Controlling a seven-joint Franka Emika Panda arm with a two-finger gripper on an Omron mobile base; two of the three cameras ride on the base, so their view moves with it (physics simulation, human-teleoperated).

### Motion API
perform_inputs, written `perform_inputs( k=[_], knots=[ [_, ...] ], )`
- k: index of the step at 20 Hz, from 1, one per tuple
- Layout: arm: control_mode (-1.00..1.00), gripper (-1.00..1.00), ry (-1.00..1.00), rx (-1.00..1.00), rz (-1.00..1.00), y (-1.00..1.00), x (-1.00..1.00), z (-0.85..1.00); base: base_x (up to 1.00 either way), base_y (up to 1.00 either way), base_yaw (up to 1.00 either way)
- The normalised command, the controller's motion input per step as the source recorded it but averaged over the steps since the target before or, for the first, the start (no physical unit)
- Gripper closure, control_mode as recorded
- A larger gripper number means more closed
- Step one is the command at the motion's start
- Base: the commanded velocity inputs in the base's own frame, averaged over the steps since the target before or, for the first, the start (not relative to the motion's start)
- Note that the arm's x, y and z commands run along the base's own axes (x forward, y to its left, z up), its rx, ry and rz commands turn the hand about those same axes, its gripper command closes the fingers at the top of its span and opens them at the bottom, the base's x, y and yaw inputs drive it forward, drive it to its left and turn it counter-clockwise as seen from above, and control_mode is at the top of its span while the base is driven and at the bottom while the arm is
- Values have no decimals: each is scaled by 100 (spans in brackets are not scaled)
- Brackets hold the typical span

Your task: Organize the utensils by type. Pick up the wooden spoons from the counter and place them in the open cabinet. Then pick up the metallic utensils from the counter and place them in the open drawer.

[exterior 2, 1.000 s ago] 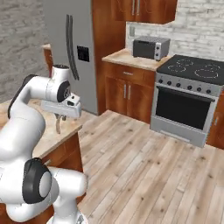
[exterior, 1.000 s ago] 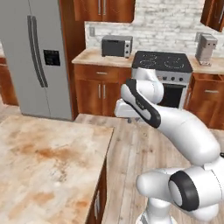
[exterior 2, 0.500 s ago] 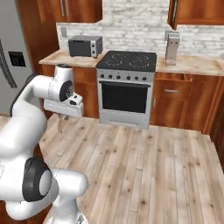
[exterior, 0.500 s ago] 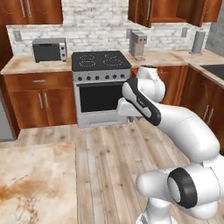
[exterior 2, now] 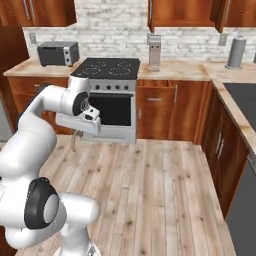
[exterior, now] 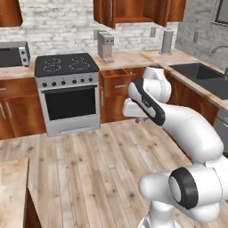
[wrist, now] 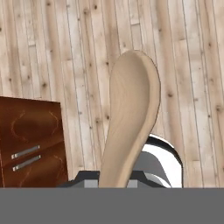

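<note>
- The wooden plank floor (exterior 2: 165,200) spreads wide and bare in front of the stove (exterior 2: 110,97), giving open room between the stove run and the side counter on the right.
- The counter (exterior: 133,58) runs right of the stove to a corner, then turns toward the camera; its front edge borders the floor there, and a dark sink (exterior: 202,78) is set into that side stretch.
- Up and to the right of the stove, the upper cabinet (exterior: 133,11) stands open, its doors swung out; its visible shelf looks bare, though its upper part is cut off by the frame.
- Just right of the stove, the top drawer (exterior 2: 156,86) under the counter is pulled out a little; what lies inside cannot be told.
- Left of the stove, a toaster oven (exterior 2: 58,52) sits on the counter against the brick wall.
- Right of the stove, a grey coffee machine (exterior 2: 154,51) stands on the counter, and further right, at the corner, a grey cylinder (exterior 2: 236,52).
- A corner of the island top (exterior: 12,189) shows at lower left, well apart from the stove.
- The gripper (exterior 2: 75,131) hangs in front of the stove's left side, above the floor, clenched on the wooden spoon (wrist: 129,118).
- In the hand view the spoon's bowl points away from the fingers over the floor planks, with a pair of cabinet doors beside it.
</note>
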Motion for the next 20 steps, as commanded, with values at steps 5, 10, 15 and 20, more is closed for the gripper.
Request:
perform_inputs(
  k=[5, 10, 15, 20],
  knots=[
    [100, 100, 0, 0, 0, 0, 0, 0, 51, -61, -17],
    [100, 100, 0, 0, 0, 0, 0, 0, 76, -33, -6],
    [100, 100, 0, 0, 0, 0, 0, 0, 88, -21, 0],
    [100, 100, 0, 0, 0, 0, 0, 0, 86, -25, 0]
  ],
)
